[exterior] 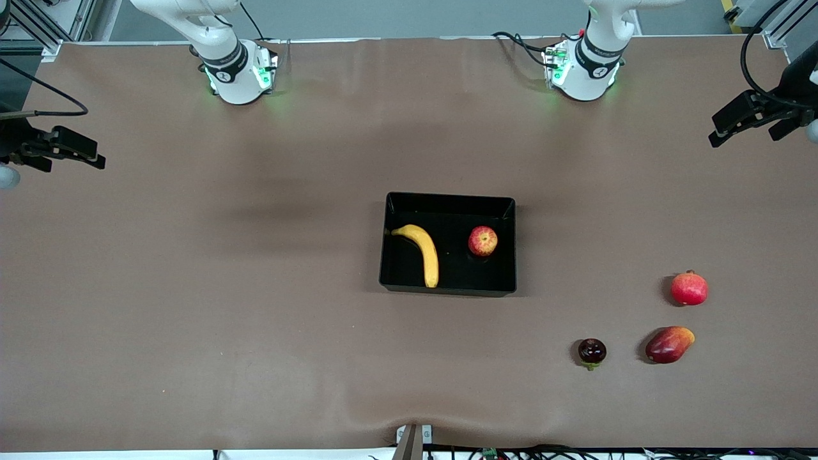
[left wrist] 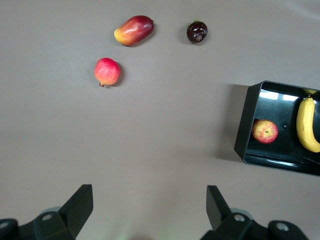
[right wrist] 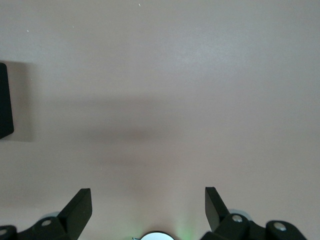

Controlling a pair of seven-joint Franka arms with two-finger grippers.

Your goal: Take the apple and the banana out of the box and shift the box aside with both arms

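- Front view: the black tray sits on the brown table about midway between the two arms' ends.
- The banana lies inside the tray, in the part toward the right arm's end, its curved length running from the middle of the tray down to the wall nearest the camera.
- The apple rests in the same tray, in the part toward the left arm's end, well apart from the banana.
- Outside the tray, toward the left arm's end and nearer the camera, lie a pomegranate, a mango and a small dark fruit with a green stem.
- The left gripper hangs over the table edge at the left arm's end; the right gripper hangs over the edge at the right arm's end. Both arms wait, holding nothing.
- Left wrist view: the left gripper has its jaws spread wide with bare table between them. This view also takes in the tray with the apple and banana in it, plus the pomegranate, mango and dark fruit on open table.
- Right wrist view: the right gripper is likewise wide apart and empty over bare table, with only a corner of the tray showing at the picture's edge.
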